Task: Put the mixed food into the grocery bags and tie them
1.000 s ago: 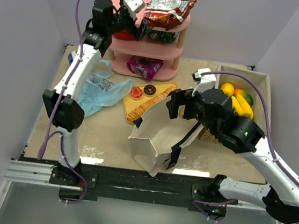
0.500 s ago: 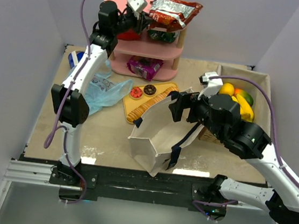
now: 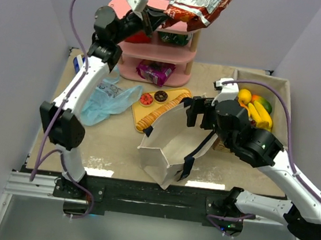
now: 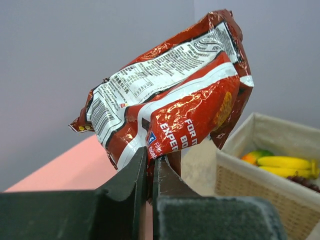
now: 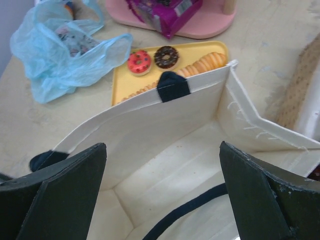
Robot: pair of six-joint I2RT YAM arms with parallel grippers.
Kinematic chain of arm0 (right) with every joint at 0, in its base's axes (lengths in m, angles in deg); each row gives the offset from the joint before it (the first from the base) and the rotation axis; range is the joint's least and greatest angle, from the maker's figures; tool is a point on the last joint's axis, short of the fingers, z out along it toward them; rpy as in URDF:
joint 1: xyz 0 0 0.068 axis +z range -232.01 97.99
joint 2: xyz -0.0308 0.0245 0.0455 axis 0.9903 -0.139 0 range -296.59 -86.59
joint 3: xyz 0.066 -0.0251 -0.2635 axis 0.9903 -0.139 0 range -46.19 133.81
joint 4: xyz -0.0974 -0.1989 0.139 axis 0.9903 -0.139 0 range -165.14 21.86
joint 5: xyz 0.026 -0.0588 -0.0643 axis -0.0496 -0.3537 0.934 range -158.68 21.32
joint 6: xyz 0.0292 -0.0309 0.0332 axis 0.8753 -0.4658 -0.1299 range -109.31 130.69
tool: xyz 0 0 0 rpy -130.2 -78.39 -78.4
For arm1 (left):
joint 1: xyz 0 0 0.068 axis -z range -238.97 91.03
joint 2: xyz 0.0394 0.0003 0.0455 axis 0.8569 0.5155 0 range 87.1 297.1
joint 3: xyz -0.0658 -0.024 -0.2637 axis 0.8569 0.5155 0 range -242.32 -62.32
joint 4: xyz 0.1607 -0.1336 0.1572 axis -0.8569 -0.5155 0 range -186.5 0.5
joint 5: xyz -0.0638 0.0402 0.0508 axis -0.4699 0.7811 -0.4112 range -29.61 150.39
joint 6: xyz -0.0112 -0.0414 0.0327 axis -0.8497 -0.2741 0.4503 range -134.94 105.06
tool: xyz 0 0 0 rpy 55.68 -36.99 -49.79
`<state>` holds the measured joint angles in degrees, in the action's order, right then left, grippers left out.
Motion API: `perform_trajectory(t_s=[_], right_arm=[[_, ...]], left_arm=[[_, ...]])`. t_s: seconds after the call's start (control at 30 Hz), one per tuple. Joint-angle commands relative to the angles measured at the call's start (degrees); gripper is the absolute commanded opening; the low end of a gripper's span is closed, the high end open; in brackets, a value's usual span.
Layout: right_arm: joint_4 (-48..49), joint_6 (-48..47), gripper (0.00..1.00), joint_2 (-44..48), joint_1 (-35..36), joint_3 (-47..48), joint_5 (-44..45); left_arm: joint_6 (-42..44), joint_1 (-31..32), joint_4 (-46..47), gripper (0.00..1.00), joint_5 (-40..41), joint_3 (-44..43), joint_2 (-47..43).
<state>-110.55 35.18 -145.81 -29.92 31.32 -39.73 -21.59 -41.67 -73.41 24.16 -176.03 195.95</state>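
The white cloth bag stands open mid-table, and the right wrist view shows the right gripper spread wide over it. The light-blue grocery bag lies crumpled at left. The left wrist view shows the left gripper clamping the crisp bag by its edge above the pink shelf.

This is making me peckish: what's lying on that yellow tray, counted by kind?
Red-glazed doughnut: 1
Chocolate doughnut: 1
Sliced loaf: 1
Total: 3
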Motion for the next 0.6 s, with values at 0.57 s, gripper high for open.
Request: perform_trajectory(t_s=[0.57], right_arm=[[-4.61, 4.41, 0.99, 14.04, -0.51, -1.48, 38.39]], left_arm=[[5.77, 21.97, -9.05, 0.0, 7.49, 54.47, -51.64]])
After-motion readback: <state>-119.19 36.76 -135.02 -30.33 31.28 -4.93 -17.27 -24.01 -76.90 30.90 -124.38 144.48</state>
